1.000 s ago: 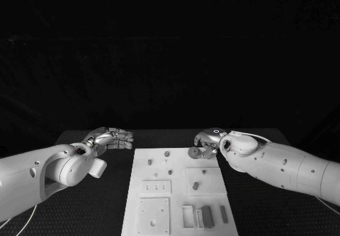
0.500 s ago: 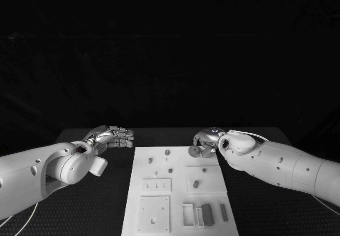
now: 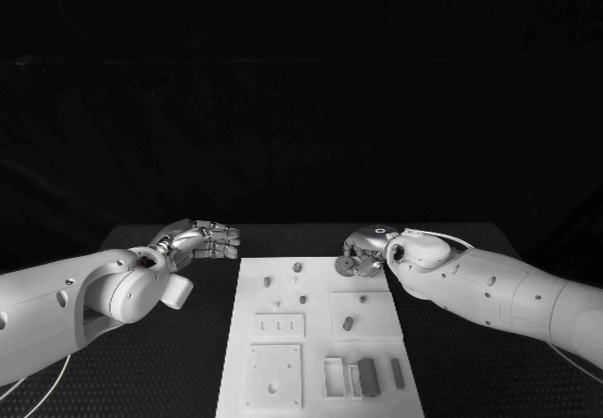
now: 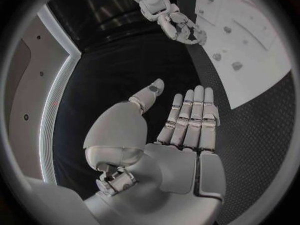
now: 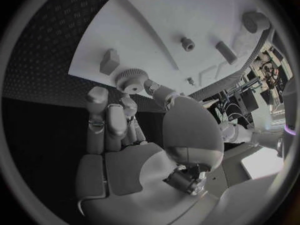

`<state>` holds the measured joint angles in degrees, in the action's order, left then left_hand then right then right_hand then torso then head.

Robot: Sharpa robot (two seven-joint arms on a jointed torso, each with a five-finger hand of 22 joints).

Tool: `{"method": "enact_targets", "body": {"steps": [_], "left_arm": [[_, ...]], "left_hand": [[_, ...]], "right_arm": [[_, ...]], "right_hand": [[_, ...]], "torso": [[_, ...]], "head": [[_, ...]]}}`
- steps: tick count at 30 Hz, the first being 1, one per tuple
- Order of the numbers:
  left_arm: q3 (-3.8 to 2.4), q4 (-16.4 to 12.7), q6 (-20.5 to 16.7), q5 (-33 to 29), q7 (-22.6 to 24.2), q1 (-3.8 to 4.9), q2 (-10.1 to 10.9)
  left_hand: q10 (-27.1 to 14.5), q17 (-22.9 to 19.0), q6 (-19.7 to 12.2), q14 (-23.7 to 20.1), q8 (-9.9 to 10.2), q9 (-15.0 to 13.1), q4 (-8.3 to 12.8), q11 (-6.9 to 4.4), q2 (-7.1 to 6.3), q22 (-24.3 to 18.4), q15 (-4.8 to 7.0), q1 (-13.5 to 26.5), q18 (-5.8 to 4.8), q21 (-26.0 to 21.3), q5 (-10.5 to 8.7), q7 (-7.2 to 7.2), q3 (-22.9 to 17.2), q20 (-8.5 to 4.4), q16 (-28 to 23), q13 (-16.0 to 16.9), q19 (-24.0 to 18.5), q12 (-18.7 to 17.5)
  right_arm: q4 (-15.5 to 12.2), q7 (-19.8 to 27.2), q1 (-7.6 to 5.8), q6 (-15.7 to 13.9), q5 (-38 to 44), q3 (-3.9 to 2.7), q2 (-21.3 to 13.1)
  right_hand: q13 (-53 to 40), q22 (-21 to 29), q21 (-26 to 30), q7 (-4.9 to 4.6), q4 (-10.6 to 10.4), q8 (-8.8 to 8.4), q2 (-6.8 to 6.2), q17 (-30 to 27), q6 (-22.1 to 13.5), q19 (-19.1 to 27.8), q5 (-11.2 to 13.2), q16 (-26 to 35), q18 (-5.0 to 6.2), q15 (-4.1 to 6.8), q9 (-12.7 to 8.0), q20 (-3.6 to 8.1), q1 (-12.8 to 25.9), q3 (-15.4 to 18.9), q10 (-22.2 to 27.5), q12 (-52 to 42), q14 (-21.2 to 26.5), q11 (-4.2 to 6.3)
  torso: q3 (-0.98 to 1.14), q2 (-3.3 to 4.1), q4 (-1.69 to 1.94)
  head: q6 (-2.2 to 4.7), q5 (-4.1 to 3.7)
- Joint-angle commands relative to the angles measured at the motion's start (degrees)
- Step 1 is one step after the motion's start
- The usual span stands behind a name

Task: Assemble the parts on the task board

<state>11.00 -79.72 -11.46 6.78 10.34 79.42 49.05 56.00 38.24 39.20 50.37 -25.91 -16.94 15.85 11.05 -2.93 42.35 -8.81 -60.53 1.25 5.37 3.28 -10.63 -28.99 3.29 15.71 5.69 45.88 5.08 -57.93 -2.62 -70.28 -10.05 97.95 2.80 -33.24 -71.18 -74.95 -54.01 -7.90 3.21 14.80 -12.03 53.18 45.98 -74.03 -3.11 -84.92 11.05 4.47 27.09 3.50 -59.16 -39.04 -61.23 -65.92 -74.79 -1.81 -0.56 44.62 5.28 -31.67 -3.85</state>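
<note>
The white task board lies in the middle of the black table. My right hand hovers at the board's far right corner and reaches for a small round gear with thumb and a finger; the right wrist view shows the toothed gear at the fingertips just over the board's edge. My left hand hangs over the table left of the board's far corner, holding nothing. Its fingers are stretched out side by side, thumb apart. Small pegs stand on the board's far part.
A short peg sits in a raised square plate on the board's right half. Dark blocks and a slim bar lie near the front right corner. Black table borders the board on both sides.
Both hands stay about where they were. The right hand still reaches for the gear at the board's far right corner.
</note>
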Motion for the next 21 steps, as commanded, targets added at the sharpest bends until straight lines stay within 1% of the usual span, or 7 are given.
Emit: {"method": "enact_targets", "body": {"steps": [1, 4, 9, 14, 17, 21], "left_arm": [[-0.06, -0.4, 0.9, 0.2, 0.6, 0.07, -0.1], [-0.06, -0.6, 0.9, 0.2, 0.5, 0.08, 0.0], [-0.07, -0.8, 0.9, 0.2, 0.5, 0.08, 0.1], [-0.13, -0.8, 0.9, 0.6, 0.6, 0.08, 0.0], [-0.11, -0.2, 0.9, 0.6, 0.6, 0.07, -0.4], [-0.06, 0.5, 1.1, 0.6, 0.6, 0.04, -1.1]], "left_hand": [[-0.2, 0.1, 0.0, 0.3, 0.3, 0.0, -0.1, 0.31, -0.06, 0.0, -0.13, 0.6, -0.09, -0.4, -0.29, -1.58, 0.3, -0.02, -0.1, -0.1, 0.3, -0.2], [-0.2, 0.1, 0.0, 0.3, 0.3, 0.0, -0.1, 0.33, -0.06, 0.0, -0.14, 0.6, -0.09, -0.4, -0.29, -1.6, 0.3, -0.02, -0.1, -0.1, 0.3, -0.2], [-0.3, 0.1, -0.1, 0.3, 0.3, 0.0, -0.1, 0.36, -0.09, 0.0, -0.14, 0.6, -0.1, -0.4, -0.29, -1.62, 0.3, -0.02, -0.1, -0.1, 0.3, -0.3], [-0.3, 0.1, -0.1, 0.3, 0.4, 0.0, -0.1, 0.38, -0.09, 0.0, -0.14, 0.6, -0.11, -0.5, -0.29, -1.61, 0.3, -0.03, -0.1, -0.1, 0.3, -0.4], [-0.4, 0.1, -0.1, 0.3, 0.4, 0.0, -0.1, 0.42, -0.08, 0.0, -0.14, 0.6, -0.13, -0.5, -0.29, -1.58, 0.3, -0.02, -0.1, -0.1, 0.3, -0.5], [-0.4, 0.1, -0.1, 0.2, 0.4, 0.0, -0.1, 0.46, -0.07, 0.0, -0.16, 0.7, -0.15, -0.5, -0.29, -1.57, 0.3, -0.02, -0.2, -0.1, 0.3, -0.5]], "right_arm": [[0.7, 0.7, 0.31, 1.6, 0.1, 0.17, 0.4], [1.1, 0.8, 0.33, 1.6, 0.1, 0.18, 0.6], [1.4, 0.8, 0.38, 1.5, 0.0, 0.2, 0.9], [1.5, 0.8, 0.48, 2.2, 0.0, 0.26, 1.0], [1.6, 0.8, 0.53, 2.7, 0.0, 0.37, 1.1], [1.7, 0.9, 0.59, 3.3, 0.1, 0.52, 1.0]], "right_hand": [[0.1, -1.3, -0.4, -0.39, -0.3, 0.1, 0.57, 0.1, 0.0, 0.2, 0.1, -0.3, 3.95, -0.12, -0.1, 0.31, 0.0, 0.2, -0.1, -0.2, -0.2, -0.03], [0.1, -1.3, -0.4, -0.39, -0.3, 0.1, 0.63, 0.0, 0.0, 0.3, 0.1, -0.3, 3.95, -0.12, -0.1, 0.31, 0.1, 0.2, -0.1, -0.3, -0.2, -0.03], [0.1, -1.3, -0.5, -0.41, -0.4, 0.08, 0.64, -0.1, -0.1, 0.3, 0.1, -0.3, 3.95, -0.13, -0.1, 0.3, 0.2, 0.3, -0.1, -0.3, -0.1, -0.05], [0.2, -1.3, -0.6, -0.44, -0.1, 0.03, 0.1, -0.1, -0.2, 0.5, 0.1, -0.2, 3.95, -0.17, -0.1, 0.31, 0.1, 0.4, 0.0, -0.3, 0.0, -0.08], [0.3, -1.3, -0.7, -0.45, 0.0, 0.09, 0.05, -0.1, -0.1, 0.6, 0.1, -0.2, 3.95, -0.18, -0.1, 0.32, 0.0, 0.4, 0.1, -0.3, 0.0, -0.09], [0.3, -1.3, -0.7, -0.46, 0.1, 0.13, 0.1, -0.1, -0.1, 0.6, 0.1, -0.2, 3.95, -0.19, -0.1, 0.33, -0.1, 0.3, 0.1, -0.3, 0.0, -0.1]], "torso": [[0.02, 0.03, 0.04], [0.02, 0.03, 0.04], [0.07, 0.02, -0.05], [0.07, 0.05, -0.09], [0.08, 0.09, -0.15], [0.01, 0.23, -0.27]], "head": [[-0.12, 0.01], [-0.21, 0.04], [-0.31, 0.13], [-0.44, 0.15], [-0.46, 0.14], [-0.61, -0.07]]}}
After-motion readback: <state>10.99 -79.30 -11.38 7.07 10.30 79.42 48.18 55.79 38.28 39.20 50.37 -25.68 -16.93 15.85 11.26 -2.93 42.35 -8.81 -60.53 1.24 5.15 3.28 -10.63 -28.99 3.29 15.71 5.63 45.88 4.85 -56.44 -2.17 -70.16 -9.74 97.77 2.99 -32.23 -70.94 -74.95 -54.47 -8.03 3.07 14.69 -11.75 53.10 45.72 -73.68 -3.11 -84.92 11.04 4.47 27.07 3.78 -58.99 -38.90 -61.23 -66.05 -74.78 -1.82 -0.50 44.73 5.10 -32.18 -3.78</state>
